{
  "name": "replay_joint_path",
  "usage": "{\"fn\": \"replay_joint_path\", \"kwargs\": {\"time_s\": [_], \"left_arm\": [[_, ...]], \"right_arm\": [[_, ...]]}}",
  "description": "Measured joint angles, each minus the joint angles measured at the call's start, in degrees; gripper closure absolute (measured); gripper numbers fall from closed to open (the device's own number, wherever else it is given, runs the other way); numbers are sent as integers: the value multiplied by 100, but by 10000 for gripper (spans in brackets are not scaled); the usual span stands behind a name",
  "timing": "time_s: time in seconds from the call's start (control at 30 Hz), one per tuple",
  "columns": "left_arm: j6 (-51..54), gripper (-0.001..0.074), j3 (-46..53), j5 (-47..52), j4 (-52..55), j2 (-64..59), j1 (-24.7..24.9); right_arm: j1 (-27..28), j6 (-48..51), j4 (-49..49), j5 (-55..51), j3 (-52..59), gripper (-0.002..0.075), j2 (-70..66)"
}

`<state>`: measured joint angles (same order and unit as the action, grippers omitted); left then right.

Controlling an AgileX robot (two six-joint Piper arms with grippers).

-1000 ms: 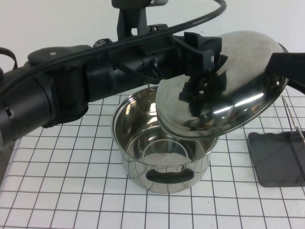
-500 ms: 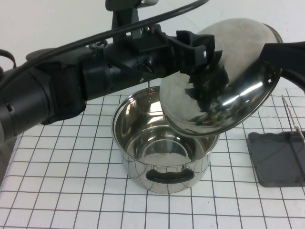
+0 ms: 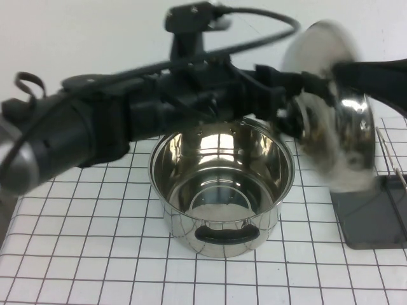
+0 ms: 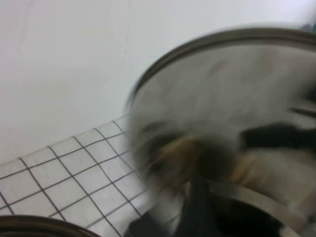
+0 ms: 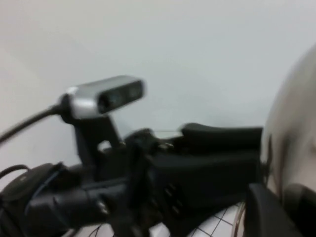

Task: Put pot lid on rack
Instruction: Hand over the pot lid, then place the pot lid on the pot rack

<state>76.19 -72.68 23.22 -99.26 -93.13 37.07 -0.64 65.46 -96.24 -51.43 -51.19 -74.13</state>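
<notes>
The left arm (image 3: 127,114) is being held stretched across the table's far side toward the right edge, its left gripper (image 3: 297,114) closed at the pot lid (image 3: 331,101). The right gripper (image 3: 372,73) is reaching in from the far right corner.

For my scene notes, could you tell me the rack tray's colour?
Dark grey rack tray, clearest in the high view.

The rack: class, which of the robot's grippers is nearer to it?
Right. The right gripper is at the lid's far edge, roughly above the rack. The left gripper is at the lid's other face, further over the pot.
</notes>
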Motion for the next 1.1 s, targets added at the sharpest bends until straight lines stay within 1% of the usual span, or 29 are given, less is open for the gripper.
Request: {"fn": "replay_joint_path", "kwargs": {"time_s": [0.03, 0.07, 0.13, 0.2, 0.43, 0.63, 0.7, 0.77, 0.83, 0.97, 1.03, 1.1], "left_arm": [[16, 259, 0, 43, 46, -10, 9], [29, 223, 0, 71, 74, -39, 28], [29, 185, 0, 156, 117, -58, 54], [38, 168, 0, 222, 133, -58, 27], [-32, 158, 0, 547, 163, 70, -505], [-517, 163, 0, 1377, 176, 305, -1122], [-804, 197, 0, 1647, 318, 364, -1343], [-1019, 258, 0, 1920, 545, 427, -1534], [-1125, 344, 0, 2192, 808, 476, -1733], [-1219, 587, 0, 2817, 1092, 538, -2023], [-1219, 667, 0, 3064, 1151, 560, -2096], [-1219, 704, 0, 3215, 1200, 583, -2152]], "right_arm": [[-11, 63, 32, -8, -42, 664, 0], [-11, 105, 48, -8, -55, 680, 0], [-11, 219, 99, 31, -128, 684, 0], [-11, 331, 76, 42, -246, 690, 0], [-11, 376, 63, -1, -553, 704, 0], [-11, 399, 63, 6, -680, 708, 0], [15, 399, 63, 44, -680, 708, 0], [86, 403, 63, 73, -689, 708, 0], [205, 413, 63, 93, -689, 708, 0], [442, 417, 63, 104, -689, 708, 0], [541, 417, 63, 104, -689, 708, 0], [617, 426, 63, 117, -689, 708, 0]]}}
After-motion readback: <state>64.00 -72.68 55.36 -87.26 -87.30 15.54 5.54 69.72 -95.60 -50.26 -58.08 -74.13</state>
